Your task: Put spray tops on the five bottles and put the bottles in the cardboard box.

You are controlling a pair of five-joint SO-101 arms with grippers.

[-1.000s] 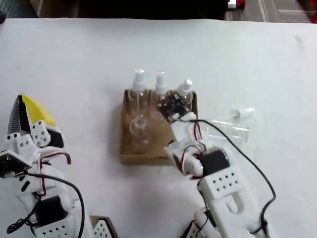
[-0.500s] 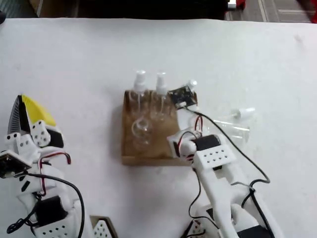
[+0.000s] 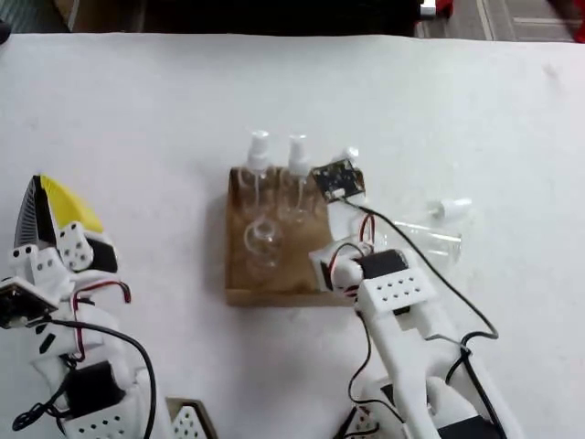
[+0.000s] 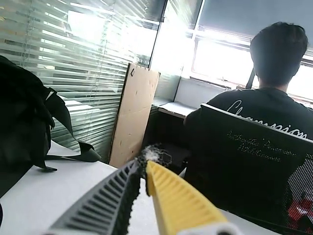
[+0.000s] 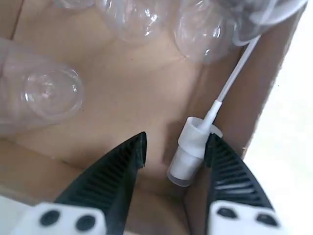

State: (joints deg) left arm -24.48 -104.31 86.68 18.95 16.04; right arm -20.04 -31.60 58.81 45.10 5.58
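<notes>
The right hand (image 5: 177, 142) hangs over the cardboard box (image 5: 122, 122) with its fingers spread. Between them sits a white spray top (image 5: 191, 152), close against 1 finger (image 5: 222, 166) and with a clear gap to the other. Its thin tube (image 5: 234, 73) runs off towards clear bottles at the box wall. It is not seated in a bottle.

From above, the cardboard box (image 3: 239, 274) stands in the middle of the white counter (image 3: 137, 110). 3 capped bottles stand upright along the box's far wall. An uncapped bottle (image 3: 260, 240) stands nearer the box's middle. A 5th bottle (image 3: 425, 240) lies on its side on the counter, just beside the box on the side towards the right edge. A loose white top (image 3: 451, 208) lies near it, and I cannot tell whether the 2 are joined.

The left hand (image 3: 38, 183) sits by the counter's left edge, towards the near corner and well apart from the box. Its grey and yellow fingers are pressed together (image 4: 145, 169), holding nothing.

Beyond the counter are slatted blinds (image 4: 73, 58), a wooden board (image 4: 133, 117) leaning upright, and a black bag (image 4: 24, 127) at the counter's edge.
</notes>
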